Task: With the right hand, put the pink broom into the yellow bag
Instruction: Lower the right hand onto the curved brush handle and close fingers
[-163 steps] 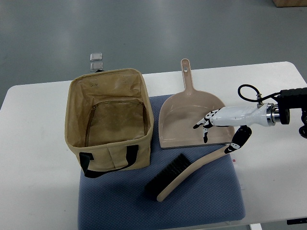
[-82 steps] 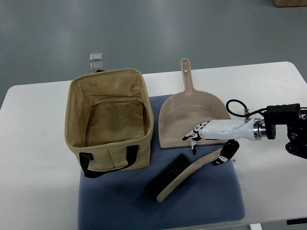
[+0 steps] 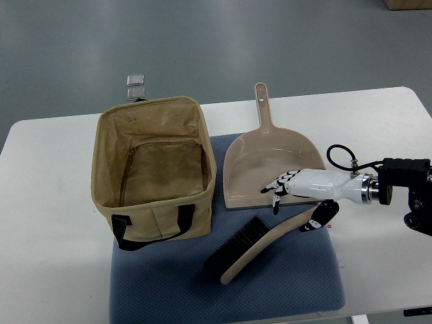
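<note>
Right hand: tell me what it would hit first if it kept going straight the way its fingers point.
The right hand points left across the front of the dustpan. Going straight on, it would probably meet the pan's lip first. Its height above the pan is unclear.
</note>
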